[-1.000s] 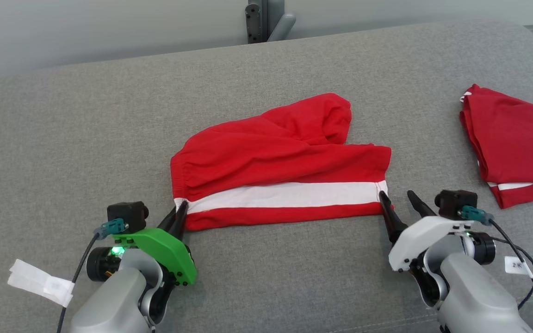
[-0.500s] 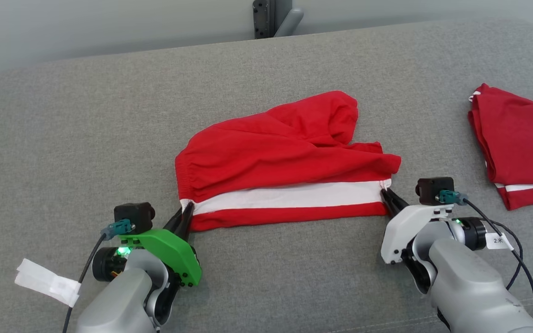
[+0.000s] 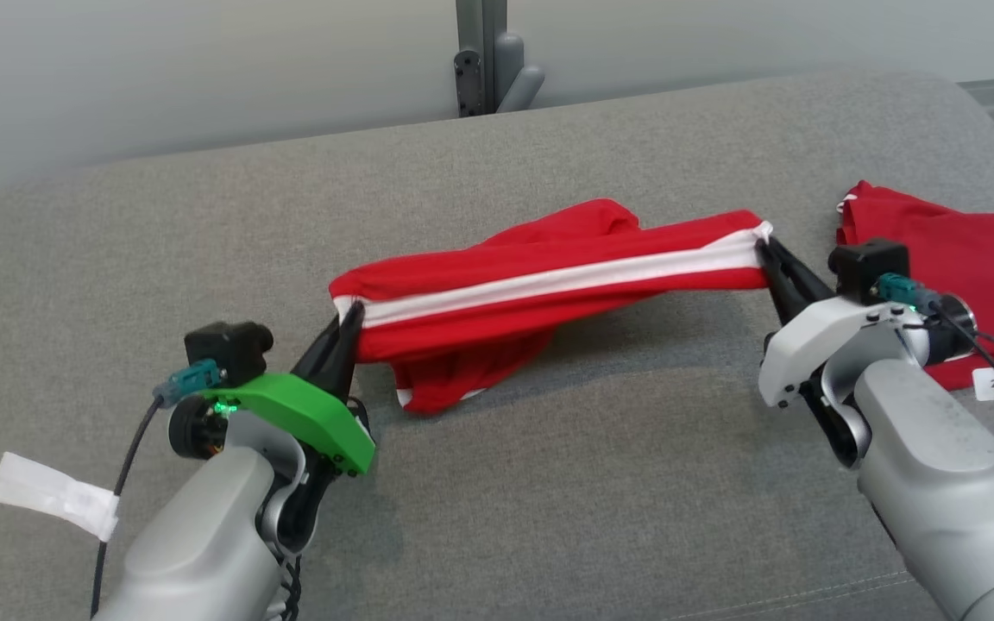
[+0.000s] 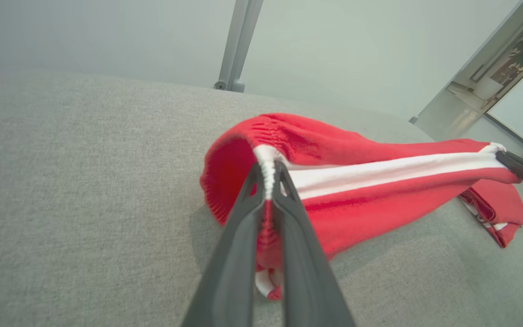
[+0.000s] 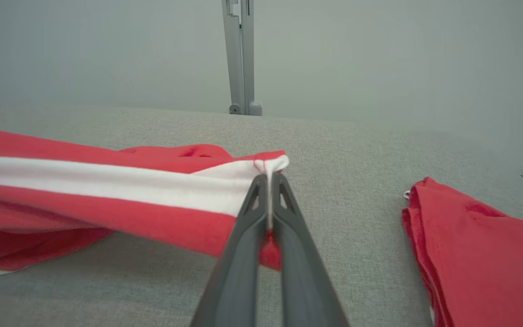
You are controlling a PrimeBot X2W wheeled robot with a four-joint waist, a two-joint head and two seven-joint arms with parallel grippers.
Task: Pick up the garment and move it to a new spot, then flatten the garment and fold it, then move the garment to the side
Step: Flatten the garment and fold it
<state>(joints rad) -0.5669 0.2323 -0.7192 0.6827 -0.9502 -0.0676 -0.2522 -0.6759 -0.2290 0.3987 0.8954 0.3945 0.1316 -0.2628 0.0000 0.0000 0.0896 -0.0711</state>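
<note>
Green-shelled left gripper (image 3: 348, 323) pinches the waistband of the red, white-striped fabric shorts (image 3: 549, 285), strung rightward above the grey fabric cushion (image 3: 549, 483) to the white-shelled right gripper (image 3: 769, 254), clamped on the hem. Likely the carry step; next, both arms must travel together.

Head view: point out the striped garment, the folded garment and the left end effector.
striped garment (image 3: 549, 283), head view, on its white stripe.
folded garment (image 3: 989, 241), head view, on its top layer.
left end effector (image 3: 349, 317), head view, between its fingertips.
</note>
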